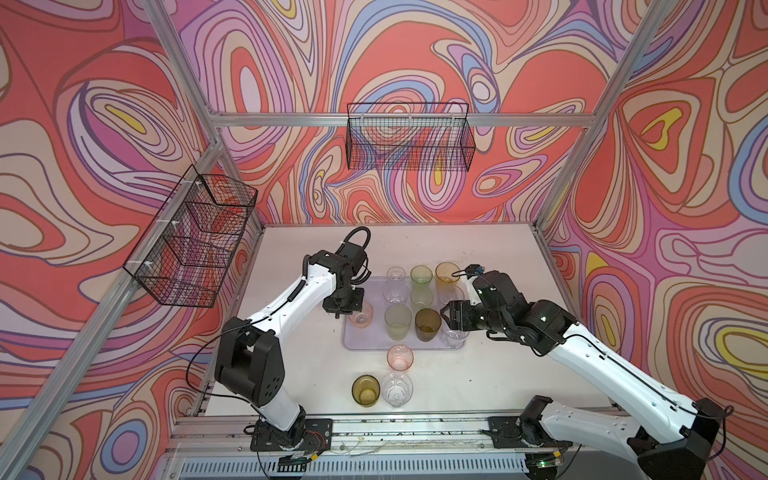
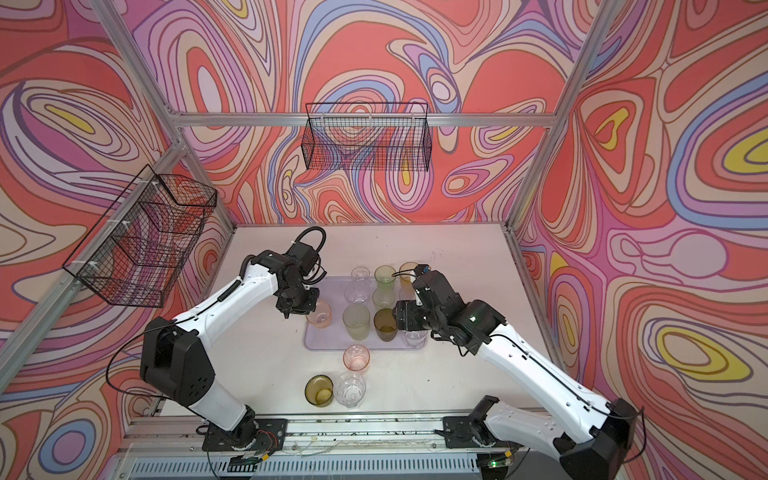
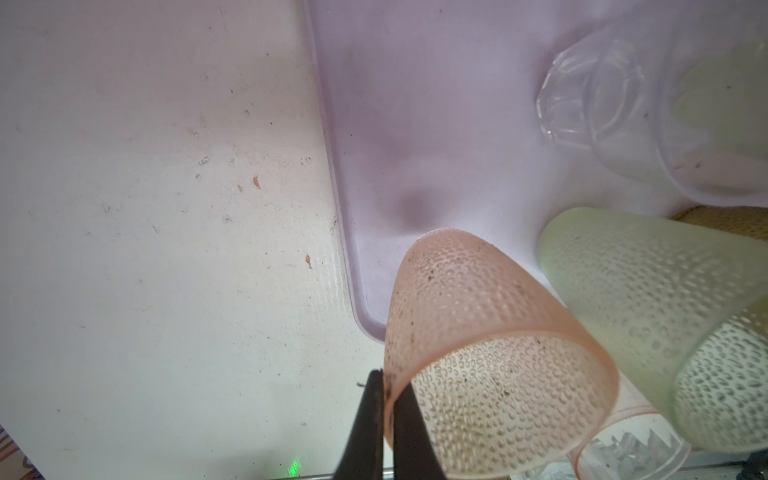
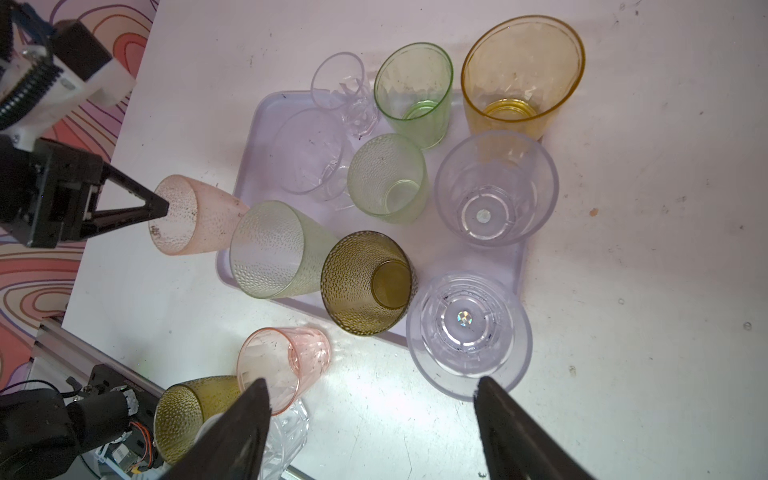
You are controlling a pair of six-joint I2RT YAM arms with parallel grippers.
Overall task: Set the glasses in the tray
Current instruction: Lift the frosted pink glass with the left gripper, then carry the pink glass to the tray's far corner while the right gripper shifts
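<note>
At the tray's [image 3: 415, 104] eight o'clock edge, the left gripper [image 3: 384, 382] pinches the rim of the pink glass [image 3: 478, 307], a good spot. It looks light, stiff, slippery. The right gripper [image 4: 372, 384] hangs open.

Robot lab cell: aluminium frame [image 1: 291, 119]

The white-and-black left arm [image 1: 291, 297] is reaching toward one o'clock, its left gripper [image 3: 384, 384], seemingly pointing downward, clamping the rim of the pale pink dimpled plastic tumbler [image 3: 478, 316]. The white-and-black right arm [image 1: 590, 357] is stretching toward ten o'clock, its right gripper [image 4: 370, 388] holding its jaws wide apart.
</note>
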